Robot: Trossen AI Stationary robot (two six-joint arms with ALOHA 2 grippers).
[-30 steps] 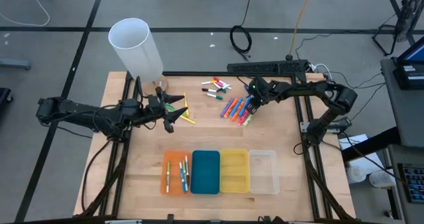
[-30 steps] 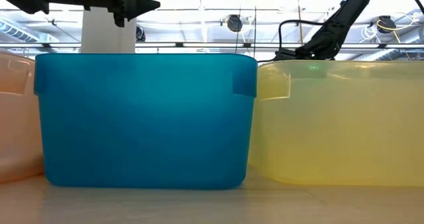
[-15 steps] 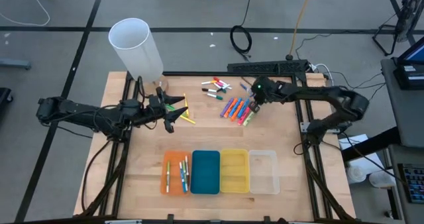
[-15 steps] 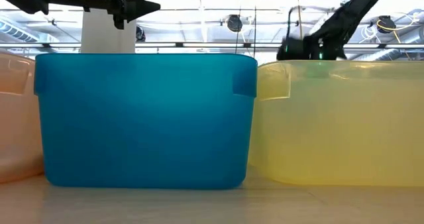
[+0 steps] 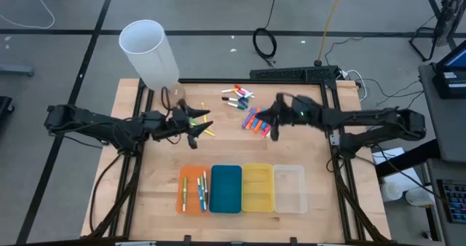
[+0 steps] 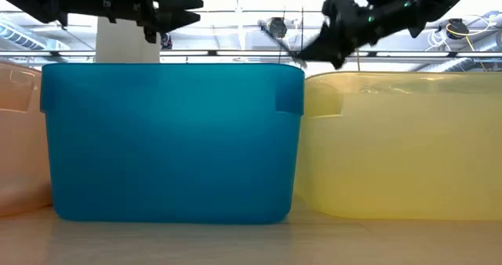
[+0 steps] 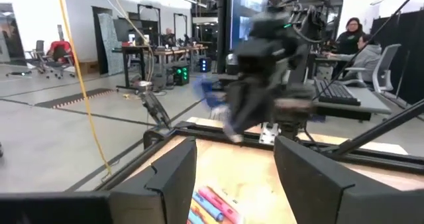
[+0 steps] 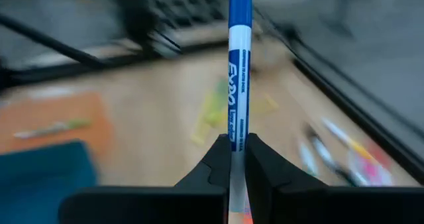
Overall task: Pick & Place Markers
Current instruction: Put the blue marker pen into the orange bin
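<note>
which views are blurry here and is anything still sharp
Right wrist view: background smeared, but the blue marker clamped in the right gripper is sharp. Left wrist view: the right arm's gripper, farther off, is smeared, while the left gripper shows crisp with jaws apart. High view: the right gripper is blurred; the trays are sharp. Low view: the blue tray is crisp.

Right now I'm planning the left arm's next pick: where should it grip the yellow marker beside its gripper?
Probably across the barrel of the yellow marker, near mid-length, coming straight down with the open left gripper. It lies flat on the table, with bare wood along both long sides for the fingers.
</note>
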